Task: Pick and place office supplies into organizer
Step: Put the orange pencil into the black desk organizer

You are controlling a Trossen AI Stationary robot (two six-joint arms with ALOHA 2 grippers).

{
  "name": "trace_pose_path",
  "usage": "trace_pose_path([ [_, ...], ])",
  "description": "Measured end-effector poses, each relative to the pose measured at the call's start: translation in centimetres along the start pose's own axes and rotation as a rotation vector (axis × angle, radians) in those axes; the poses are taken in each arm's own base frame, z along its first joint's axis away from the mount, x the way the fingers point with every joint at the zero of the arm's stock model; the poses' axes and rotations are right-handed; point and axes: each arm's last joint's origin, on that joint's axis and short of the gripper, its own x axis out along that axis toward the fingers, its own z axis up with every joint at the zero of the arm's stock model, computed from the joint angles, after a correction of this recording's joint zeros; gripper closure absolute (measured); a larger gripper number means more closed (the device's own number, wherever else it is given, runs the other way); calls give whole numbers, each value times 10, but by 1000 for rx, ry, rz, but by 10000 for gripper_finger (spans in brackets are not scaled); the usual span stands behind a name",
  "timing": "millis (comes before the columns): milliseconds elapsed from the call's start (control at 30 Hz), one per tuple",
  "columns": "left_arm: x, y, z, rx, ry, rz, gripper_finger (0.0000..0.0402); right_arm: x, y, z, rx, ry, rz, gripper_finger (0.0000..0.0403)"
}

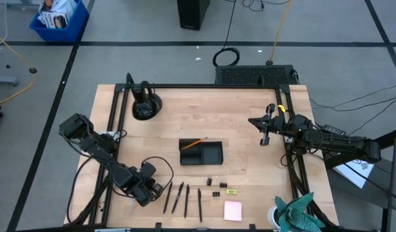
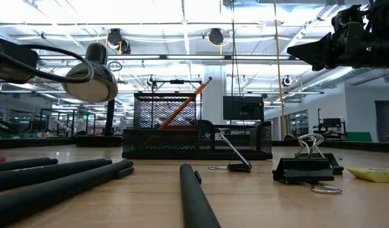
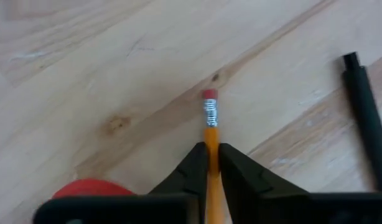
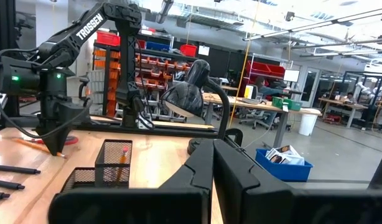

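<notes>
1. Left wrist view: the left gripper [image 3: 212,163] has its two dark fingers pressed on an orange pencil [image 3: 211,127], one finger on each side. The pencil lies flat on the wooden table [image 3: 116,62], its red rubber end poking out past the fingertips.
2. In the high view this is near the table's 8 o'clock corner, just beside the row of black pens [image 1: 182,198] (they lie loose, side by side).
3. The pencil looks light, thin and stiff. It is smooth, so I think it could slip or spin if pinched only at one end. A hold nearer its middle seems safer.
4. The organizer [image 1: 201,152] sits at the middle of the table, at about 2 o'clock from the left gripper and well apart from it. Another orange pencil [image 1: 194,142] leans in its tall cup already.
5. The right gripper [image 1: 265,131] waits at about 3 o'clock with its fingers shut on nothing.
</notes>
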Motion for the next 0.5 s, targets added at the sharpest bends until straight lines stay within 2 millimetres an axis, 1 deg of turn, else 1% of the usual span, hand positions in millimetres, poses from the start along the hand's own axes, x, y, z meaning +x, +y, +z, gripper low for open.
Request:
trace_pose_path([
  [167, 0, -7, -2, 37, -93, -66, 394, 0, 0, 0, 1, 1, 0, 399],
  [367, -3, -24, 0, 174, -198, -188, 388, 0, 0, 0, 1, 0, 0, 399],
  [500, -11, -36, 6, 247, -267, -243, 390, 0, 0, 0, 2, 0, 0, 399],
])
